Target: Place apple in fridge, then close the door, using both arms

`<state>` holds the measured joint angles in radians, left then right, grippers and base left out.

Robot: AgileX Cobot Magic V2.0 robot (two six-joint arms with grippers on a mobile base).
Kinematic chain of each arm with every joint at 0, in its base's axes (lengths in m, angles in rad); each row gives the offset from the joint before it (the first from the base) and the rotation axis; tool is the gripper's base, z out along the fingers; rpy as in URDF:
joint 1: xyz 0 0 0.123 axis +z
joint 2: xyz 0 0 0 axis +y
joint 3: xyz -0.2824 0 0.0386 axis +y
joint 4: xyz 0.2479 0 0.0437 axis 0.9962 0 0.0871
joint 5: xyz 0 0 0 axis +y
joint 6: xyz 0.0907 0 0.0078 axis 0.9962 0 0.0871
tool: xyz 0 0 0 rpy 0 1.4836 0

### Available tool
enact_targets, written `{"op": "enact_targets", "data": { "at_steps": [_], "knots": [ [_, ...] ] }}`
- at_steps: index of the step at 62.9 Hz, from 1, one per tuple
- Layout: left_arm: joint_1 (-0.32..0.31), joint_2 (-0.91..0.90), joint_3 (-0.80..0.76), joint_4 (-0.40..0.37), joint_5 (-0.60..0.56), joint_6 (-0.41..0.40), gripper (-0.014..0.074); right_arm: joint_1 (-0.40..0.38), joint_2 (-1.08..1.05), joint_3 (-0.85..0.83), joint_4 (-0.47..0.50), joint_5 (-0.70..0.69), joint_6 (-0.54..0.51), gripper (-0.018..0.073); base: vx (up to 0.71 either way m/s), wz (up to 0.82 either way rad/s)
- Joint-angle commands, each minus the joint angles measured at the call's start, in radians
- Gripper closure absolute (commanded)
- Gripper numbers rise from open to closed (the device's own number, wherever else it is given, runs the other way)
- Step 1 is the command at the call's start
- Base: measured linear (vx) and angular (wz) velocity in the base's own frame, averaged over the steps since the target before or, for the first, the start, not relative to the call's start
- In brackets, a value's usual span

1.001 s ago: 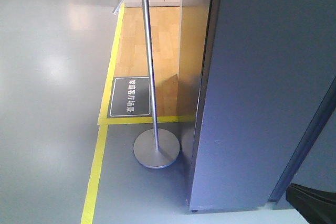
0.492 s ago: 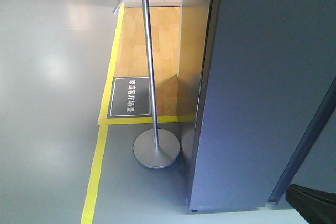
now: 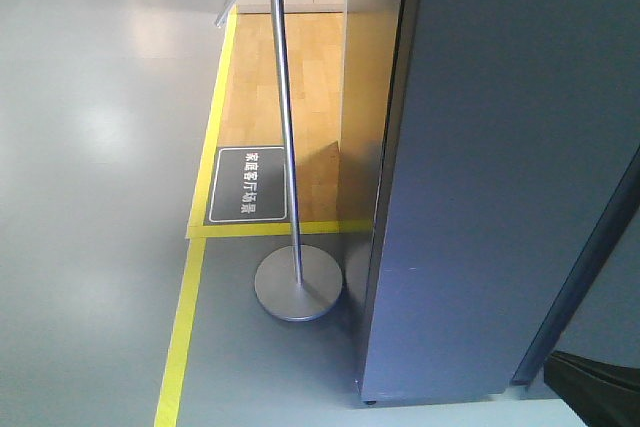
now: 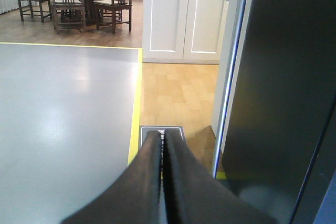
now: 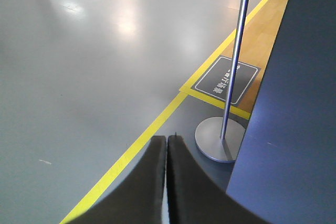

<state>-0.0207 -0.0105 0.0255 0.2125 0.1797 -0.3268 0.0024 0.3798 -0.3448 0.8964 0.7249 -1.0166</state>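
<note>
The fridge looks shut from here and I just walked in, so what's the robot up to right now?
Nothing is being handled at this moment. Both the left gripper and the right gripper are shut and hold nothing. No apple shows in any view. The robot faces the dark outside of the fridge, next to a silver sign pole on the grey floor. Whether the door is fully closed cannot be told.

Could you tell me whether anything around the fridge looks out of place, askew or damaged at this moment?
Nothing stands out. The fridge stands upright, the sign pole rises straight from its round base, and the floor plaque lies flat on the wood. Both the left gripper and right gripper are shut and empty. No apple is in view.
</note>
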Motion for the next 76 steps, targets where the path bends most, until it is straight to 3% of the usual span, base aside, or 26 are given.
{"op": "enact_targets", "data": {
  "at_steps": [1, 45, 56, 67, 76],
  "knots": [
    [0.000, -0.017, 0.028, -0.006, -0.081, -0.004, 0.0604, -0.002, 0.007, -0.030, 0.040, -0.032, -0.005, 0.0563, 0.00, 0.00],
    [0.001, -0.017, 0.021, -0.006, -0.077, -0.004, 0.0604, 0.004, 0.007, -0.030, 0.033, -0.044, -0.006, 0.0563, 0.00, 0.00],
    [0.001, -0.017, 0.021, -0.006, -0.077, -0.004, 0.0604, 0.107, -0.048, 0.036, -0.059, -0.206, 0.007, 0.0563, 0.00, 0.00],
    [0.001, -0.017, 0.021, -0.006, -0.077, -0.004, 0.0604, 0.181, -0.164, 0.209, -0.063, -0.453, 0.155, 0.0563, 0.00, 0.00],
    [0.001, -0.017, 0.021, -0.006, -0.077, -0.004, 0.0604, 0.181, -0.260, 0.330, -0.140, -0.536, 0.324, 0.0563, 0.00, 0.00]
  ]
}}
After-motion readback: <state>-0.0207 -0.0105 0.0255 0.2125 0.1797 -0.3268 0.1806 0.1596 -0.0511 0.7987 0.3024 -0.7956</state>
